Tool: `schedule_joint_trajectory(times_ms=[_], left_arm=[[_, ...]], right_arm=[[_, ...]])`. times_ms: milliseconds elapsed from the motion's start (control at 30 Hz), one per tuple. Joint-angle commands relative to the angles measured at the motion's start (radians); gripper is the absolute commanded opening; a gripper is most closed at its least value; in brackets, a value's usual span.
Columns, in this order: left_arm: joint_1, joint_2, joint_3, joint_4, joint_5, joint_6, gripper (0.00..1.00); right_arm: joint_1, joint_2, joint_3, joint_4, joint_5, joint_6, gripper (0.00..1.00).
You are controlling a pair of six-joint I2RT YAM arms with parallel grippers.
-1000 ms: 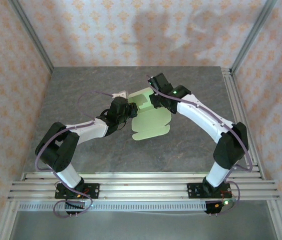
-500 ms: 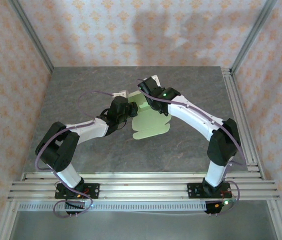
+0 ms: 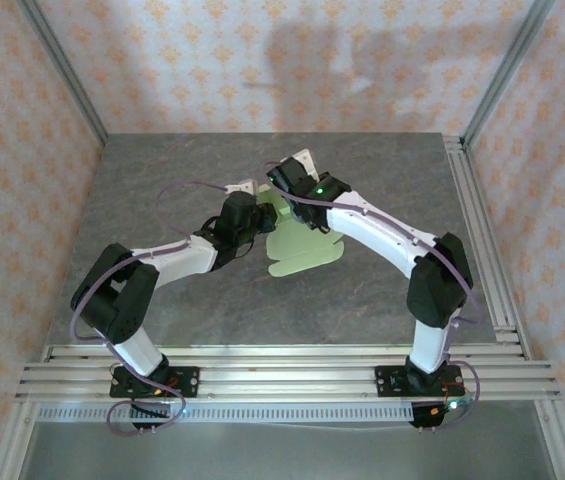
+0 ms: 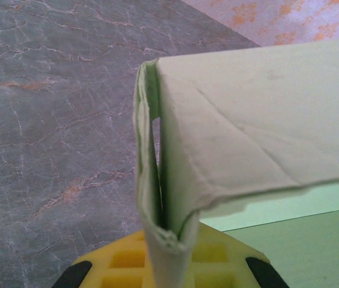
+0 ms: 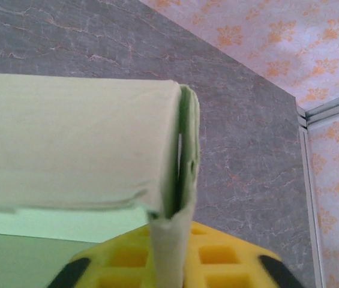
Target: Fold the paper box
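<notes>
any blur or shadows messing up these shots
Top external: even light, soft arm shadows on the patterned back wall. Left wrist: pale yellow-green folded card box slightly soft near the lens, grey marbled table sharper. Right wrist: the card's lower edge blurred.

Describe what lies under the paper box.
The grey table lies under the paper box, whose near part rests flat on it. The card itself covers that patch of tabletop, so nothing more can be seen beneath.

2 arms (image 3: 187, 255) and the paper box (image 3: 302, 250) crowd table (image 3: 162, 160) centre; edges open.
</notes>
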Motion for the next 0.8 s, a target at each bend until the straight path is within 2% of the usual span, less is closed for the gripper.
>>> schedule_joint_trajectory(times_ms=[0, 100, 300, 767], left_arm=[[-0.002, 0.003, 0.029, 0.033, 0.028, -0.001, 0.00], [-0.002, 0.002, 0.029, 0.030, 0.029, 0.000, 0.00], [-0.003, 0.007, 0.033, 0.033, 0.029, -0.005, 0.00], [0.001, 0.009, 0.038, 0.022, 0.022, -0.028, 0.00]], right_arm=[[0.009, 0.019, 0.023, 0.027, 0.046, -0.012, 0.20], [0.011, 0.030, 0.022, 0.038, 0.063, -0.019, 0.19], [0.029, 0.067, 0.038, 0.067, 0.149, -0.037, 0.00], [0.039, 0.102, 0.040, 0.085, 0.236, -0.024, 0.00]])
